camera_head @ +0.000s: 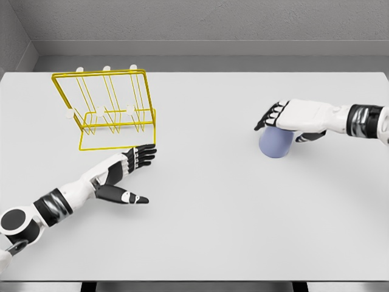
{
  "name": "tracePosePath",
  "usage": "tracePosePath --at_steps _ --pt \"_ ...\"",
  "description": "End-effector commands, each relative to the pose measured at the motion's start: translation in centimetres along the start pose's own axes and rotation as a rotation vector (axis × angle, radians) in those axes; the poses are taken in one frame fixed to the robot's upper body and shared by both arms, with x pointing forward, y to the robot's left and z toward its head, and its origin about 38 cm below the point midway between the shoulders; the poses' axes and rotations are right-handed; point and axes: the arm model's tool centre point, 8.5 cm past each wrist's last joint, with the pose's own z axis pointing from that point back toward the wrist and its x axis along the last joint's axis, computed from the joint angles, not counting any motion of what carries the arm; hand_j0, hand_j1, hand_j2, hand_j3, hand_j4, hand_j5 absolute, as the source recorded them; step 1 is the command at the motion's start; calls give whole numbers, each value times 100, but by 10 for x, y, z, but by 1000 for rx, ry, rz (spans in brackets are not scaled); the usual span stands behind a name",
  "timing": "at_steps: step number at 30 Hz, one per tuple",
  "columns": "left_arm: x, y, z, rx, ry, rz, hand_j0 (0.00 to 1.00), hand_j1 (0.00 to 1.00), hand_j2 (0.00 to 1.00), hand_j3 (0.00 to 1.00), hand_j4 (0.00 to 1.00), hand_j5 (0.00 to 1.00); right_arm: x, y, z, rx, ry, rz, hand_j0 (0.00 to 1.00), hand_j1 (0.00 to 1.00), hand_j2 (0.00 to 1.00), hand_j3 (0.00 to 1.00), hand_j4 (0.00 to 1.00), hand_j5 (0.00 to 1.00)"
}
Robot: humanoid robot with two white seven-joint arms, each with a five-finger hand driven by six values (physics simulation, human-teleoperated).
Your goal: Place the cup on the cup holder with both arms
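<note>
A pale blue cup [275,146] stands on the white table [206,213] at the right. My right hand [281,125] reaches in from the right edge and hovers over the cup's far top. Its fingers [268,116] are loosely spread past the rim and its thumb sits by the cup's right side, not closed around it. The yellow wire cup holder [109,109], with white-tipped pegs, stands at the back left. My left hand [135,173] lies just in front of the holder's base, palm open, fingers pointing at it and thumb stuck out to the right.
Grey walls rise behind the table's far edge [206,72]. A wide stretch of bare tabletop separates the holder from the cup. The table's front edge runs along the bottom of the view.
</note>
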Motion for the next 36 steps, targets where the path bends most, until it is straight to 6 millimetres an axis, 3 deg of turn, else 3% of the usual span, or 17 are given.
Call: tracePosePath --at_steps 1,9,21,36 --pt "0 0 0 1 -1 2 100 100 100 100 100 100 1 1 -1 3 -5 -3 83 83 83 83 83 83" --pt "1 0 0 0 -2 1 100 100 100 100 100 100 3 3 -2 12 -9 -1 68 68 68 68 68 68" --pt "1 -1 0 -5 -5 -9 100 100 100 100 100 100 1 0 1 8 -1 7 57 57 57 57 57 57" --pt "3 1 -1 -3 -7 -15 100 100 100 100 100 100 22 -23 15 -11 -41 106 53 53 53 53 53 53"
